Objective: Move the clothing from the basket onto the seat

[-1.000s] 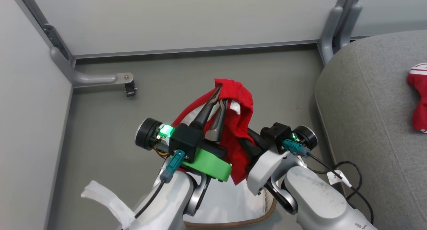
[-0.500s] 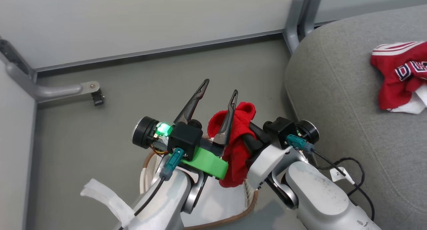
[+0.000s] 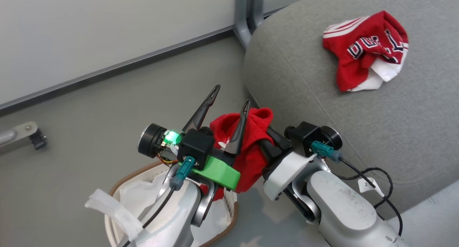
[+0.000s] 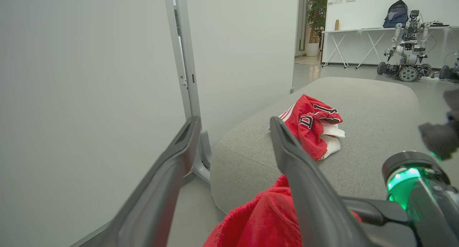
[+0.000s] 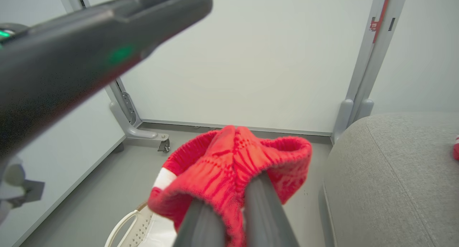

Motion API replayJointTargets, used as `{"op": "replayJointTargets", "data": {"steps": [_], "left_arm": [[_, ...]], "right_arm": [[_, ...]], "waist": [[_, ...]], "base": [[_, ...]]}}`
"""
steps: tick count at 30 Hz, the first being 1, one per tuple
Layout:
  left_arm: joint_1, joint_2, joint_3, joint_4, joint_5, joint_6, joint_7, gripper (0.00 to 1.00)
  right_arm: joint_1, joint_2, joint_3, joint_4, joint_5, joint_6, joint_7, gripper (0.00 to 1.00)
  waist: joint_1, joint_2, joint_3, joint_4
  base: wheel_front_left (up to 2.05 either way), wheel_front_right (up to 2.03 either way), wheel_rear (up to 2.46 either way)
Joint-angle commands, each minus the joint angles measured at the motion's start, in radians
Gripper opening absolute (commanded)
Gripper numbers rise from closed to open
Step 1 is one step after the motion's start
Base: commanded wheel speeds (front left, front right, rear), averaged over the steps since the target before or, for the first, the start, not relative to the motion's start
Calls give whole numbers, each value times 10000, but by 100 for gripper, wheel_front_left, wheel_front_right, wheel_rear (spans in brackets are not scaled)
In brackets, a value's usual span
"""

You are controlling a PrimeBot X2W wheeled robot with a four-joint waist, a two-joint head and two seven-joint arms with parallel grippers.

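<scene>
A red garment (image 3: 251, 150) of the clothing hangs bunched from my right gripper (image 5: 233, 189), whose fingers are pinched shut on its ribbed hem (image 5: 233, 157). My left gripper (image 3: 232, 94) stands open just left of it, holding nothing; the cloth lies against its right finger (image 4: 297, 175). Another red jersey (image 3: 362, 53) with white lettering lies crumpled on the grey seat (image 3: 322, 114), also seen ahead in the left wrist view as jersey (image 4: 312, 128) on seat (image 4: 376, 107). The basket (image 3: 231, 218) sits below my arms, with white cloth (image 3: 140, 193) in it.
Pale partition panels stand behind, with a grey post (image 3: 245, 17) at the seat's corner and a metal foot with a castor (image 3: 36, 139) at the left. Grey floor lies between basket and seat. Another robot (image 4: 407, 42) stands far off by a table.
My left gripper has opened and let go of the red garment, which now hangs from the right gripper alone. The head camera has swung right, bringing more of the seat into view.
</scene>
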Motion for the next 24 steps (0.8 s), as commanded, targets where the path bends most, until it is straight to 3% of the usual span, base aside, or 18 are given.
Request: {"op": "replayJointTargets", "data": {"steps": [1,8,24], "left_arm": [[-112,36,40,39,108,-36,-7,100],[-100,41,207,339,276,-237,-7,100],[-646,44,-183,830,194,-597,-7,100]], "right_arm": [[-25,-30,-10,-100,58,-15,-51,0],[107,-27,-281,-366,101,-15,-51,0],[485,-27,-1604,-1026,-598,-15,-51,0]], "waist": [[0,-1,237,-1179],[0,-1,466,-2069],[0,-1,1037,-2256]], "base": [[0,0,0],[0,0,0],[0,0,0]]}}
